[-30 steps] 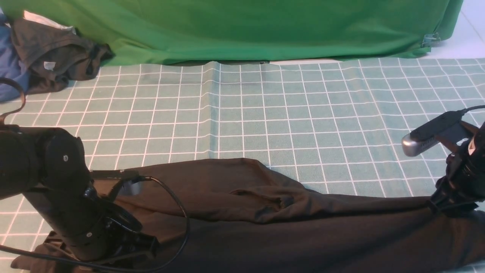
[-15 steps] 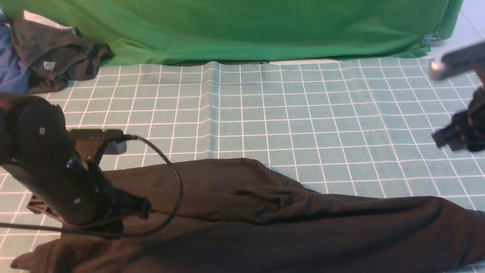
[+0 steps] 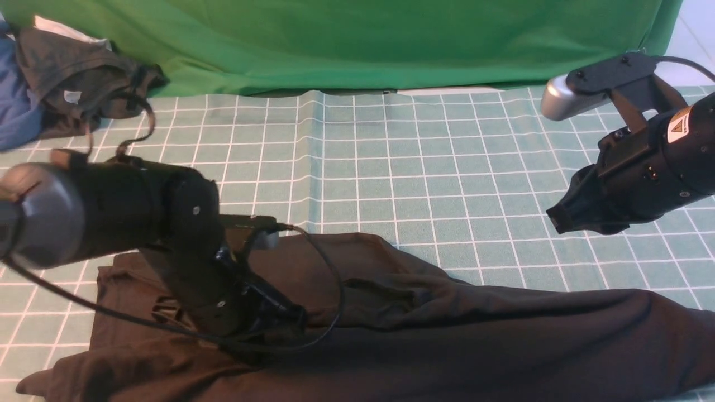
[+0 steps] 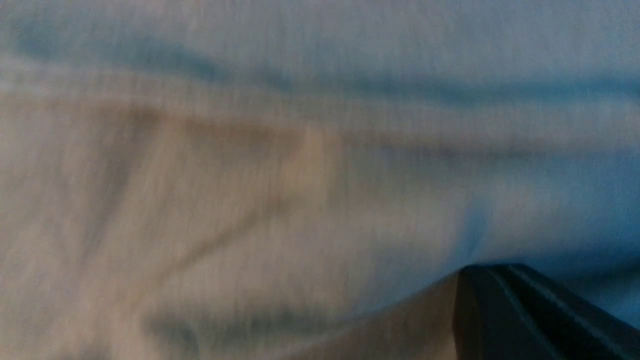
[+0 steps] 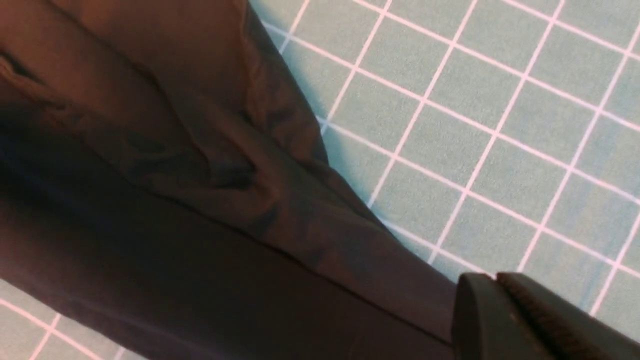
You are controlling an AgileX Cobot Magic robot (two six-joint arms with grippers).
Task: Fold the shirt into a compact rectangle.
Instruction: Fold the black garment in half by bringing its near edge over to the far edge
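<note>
Front view, entry one: left gripper (image 3: 287,322), jaws closed, sunk into a bunched fold of the shirt (image 3: 503,340) at its left-centre and sliding over it without gripping it. The wrist and a looping cable (image 3: 330,290) hide the tips themselves. In the left wrist view one dark finger (image 4: 505,315) shows, and blurred pale cloth fills everything else, too smeared to identify.

Entry two: right gripper (image 3: 558,219), jaws pressed together on nothing. It hangs in the air over the tablecloth (image 3: 447,167) on the right, clear of the shirt and beyond its far edge. The right wrist view shows the fingertips (image 5: 480,310) meeting, with the shirt's creased edge and bare grid beneath.

Entry three: the shirt is black and rumpled. It lies lengthwise along the near edge of the table from left to right, with its left end doubled over on itself.

Entry four: the tablecloth is teal with a white grid and has a crease running far to near at the centre.

Entry five: a green backdrop cloth (image 3: 363,39) runs along the far side.

Entry six: a crumpled dark garment (image 3: 84,72) with a small grey tag (image 3: 72,96) sits in the far left corner, touching blue fabric (image 3: 17,117).
</note>
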